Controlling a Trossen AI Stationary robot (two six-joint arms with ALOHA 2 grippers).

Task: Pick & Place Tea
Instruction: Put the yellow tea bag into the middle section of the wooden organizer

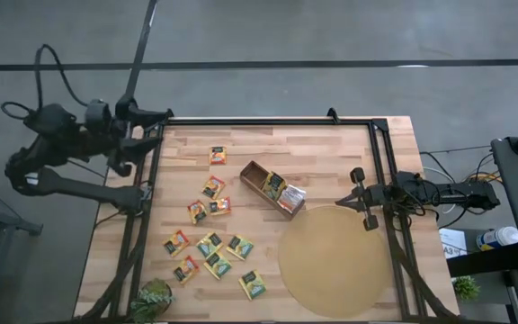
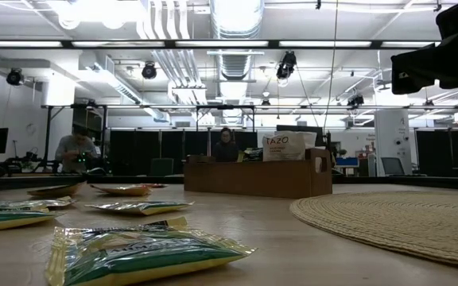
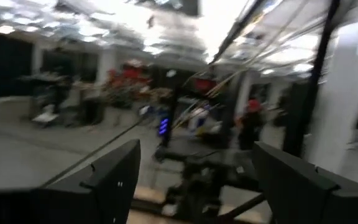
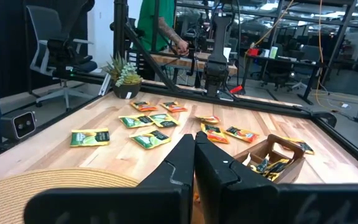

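While the left gripper sits off the bench's far-left corner with jaws spread wide and empty, the right gripper hangs at the right side, by the round woven mat's far edge, jaws pressed together on nothing. Tea sachets lie scattered flat across the left half of the bench, green-yellow and orange-red. More sachets stand inside the brown wooden box mid-bench, just beside the mat. Small potted plant at near-left corner.
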